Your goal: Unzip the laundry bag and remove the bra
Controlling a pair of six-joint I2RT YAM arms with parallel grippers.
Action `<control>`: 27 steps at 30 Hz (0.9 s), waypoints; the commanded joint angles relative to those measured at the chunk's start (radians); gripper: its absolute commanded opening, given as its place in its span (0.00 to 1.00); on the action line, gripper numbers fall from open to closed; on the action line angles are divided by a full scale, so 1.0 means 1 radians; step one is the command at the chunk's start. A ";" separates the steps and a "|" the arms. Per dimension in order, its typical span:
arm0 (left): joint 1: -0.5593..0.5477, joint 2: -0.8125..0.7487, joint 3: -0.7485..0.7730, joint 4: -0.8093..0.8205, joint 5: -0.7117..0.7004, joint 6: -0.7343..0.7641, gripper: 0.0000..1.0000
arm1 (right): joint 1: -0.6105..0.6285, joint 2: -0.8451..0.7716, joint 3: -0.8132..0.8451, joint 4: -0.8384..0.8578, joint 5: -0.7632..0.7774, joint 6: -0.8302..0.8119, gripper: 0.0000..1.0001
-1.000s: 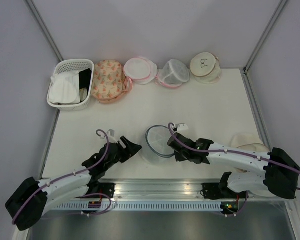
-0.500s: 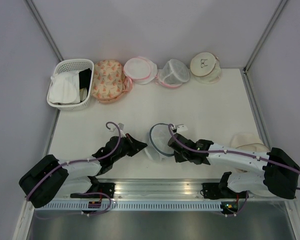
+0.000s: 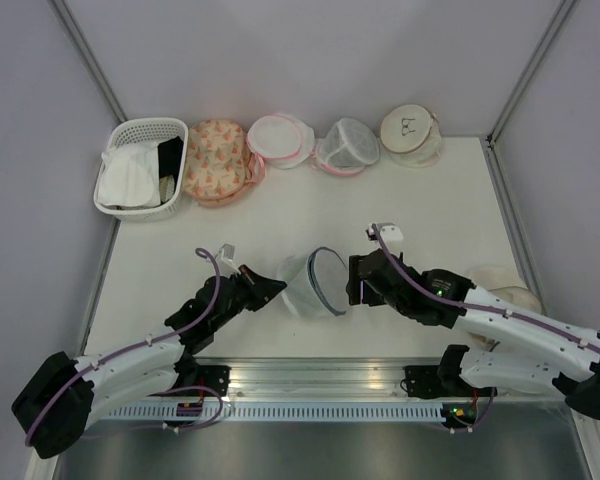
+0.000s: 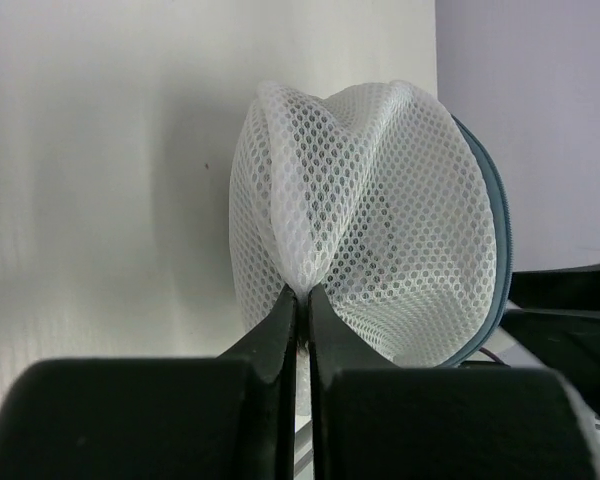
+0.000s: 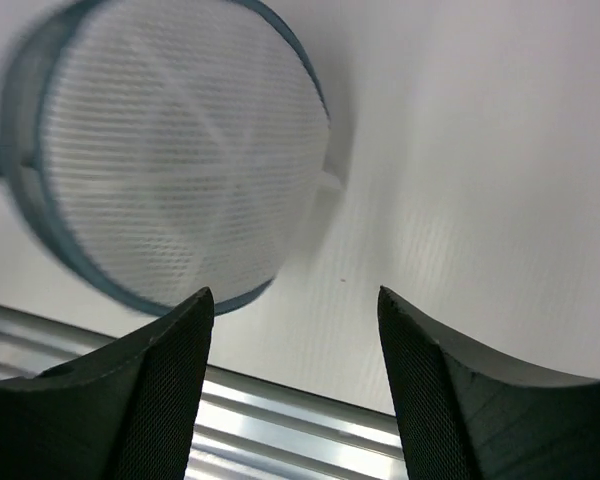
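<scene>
The laundry bag [image 3: 315,283], white mesh with a dark grey-blue zipper rim, stands tipped on its side near the table's front, rim facing right. My left gripper [image 3: 277,288] is shut on a pinch of its mesh wall [image 4: 370,240], fingertips meeting at the fold [image 4: 302,295]. My right gripper [image 3: 352,280] is open and empty just right of the rim, apart from it. In the right wrist view the bag [image 5: 170,170] lies ahead and left of the open gripper [image 5: 295,300]. No bra shows through the mesh.
Along the back stand a white basket [image 3: 130,135] with white cloth and a dark piece, a floral pink bag [image 3: 215,160], two pink-trimmed mesh bags [image 3: 280,140] [image 3: 348,147] and a beige round bag [image 3: 412,135]. A cream cloth [image 3: 500,285] lies right. A metal rail [image 3: 320,385] runs along the front.
My left gripper reached the bag and shut on its mesh. The bag tipped onto its side. My right gripper let go of the rim and drew back to the right, open.
</scene>
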 commanded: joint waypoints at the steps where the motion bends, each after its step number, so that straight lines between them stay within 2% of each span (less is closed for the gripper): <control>1: -0.001 -0.033 0.023 -0.071 -0.037 0.047 0.02 | 0.004 -0.046 0.095 0.008 -0.056 -0.069 0.72; 13: -0.001 -0.057 0.039 -0.089 -0.012 0.041 0.02 | 0.046 0.249 0.321 0.131 -0.136 -0.164 0.71; 20: -0.001 -0.097 0.031 -0.110 -0.020 0.041 0.02 | 0.076 0.386 0.402 0.041 -0.071 -0.155 0.72; 27: -0.001 -0.140 0.023 -0.140 -0.034 0.041 0.02 | 0.067 0.458 0.391 -0.171 0.148 -0.034 0.73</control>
